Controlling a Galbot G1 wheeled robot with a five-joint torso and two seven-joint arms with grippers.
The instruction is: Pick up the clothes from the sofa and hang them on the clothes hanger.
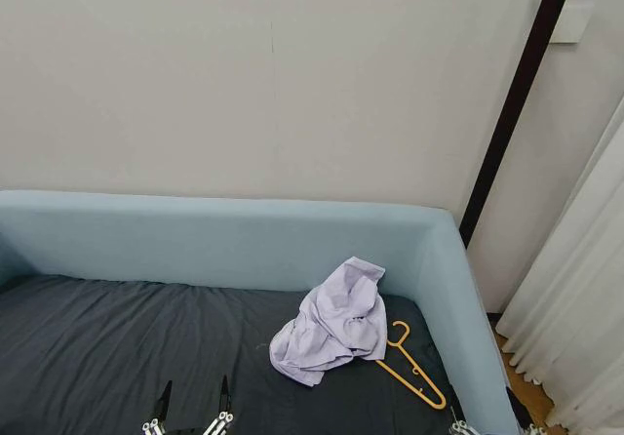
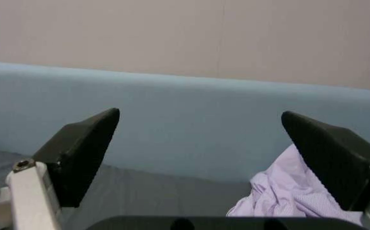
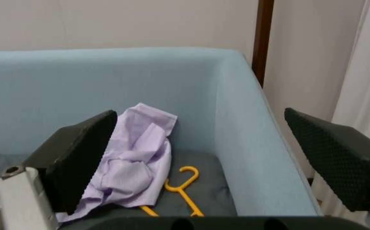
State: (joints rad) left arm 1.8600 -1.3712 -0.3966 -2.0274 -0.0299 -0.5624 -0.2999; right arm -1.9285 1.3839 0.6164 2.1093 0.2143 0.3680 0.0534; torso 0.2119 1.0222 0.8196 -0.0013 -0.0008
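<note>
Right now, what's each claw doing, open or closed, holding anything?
Left claw: open, holding nothing.
Right claw: open, holding nothing.

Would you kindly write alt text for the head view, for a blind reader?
A crumpled lilac shirt lies on the dark grey seat of a light blue sofa, near its right corner, an orange plastic hanger touching its edge. The open left gripper hangs at the lower edge, clear of the shirt; the right gripper shows beside the sofa arm.
</note>
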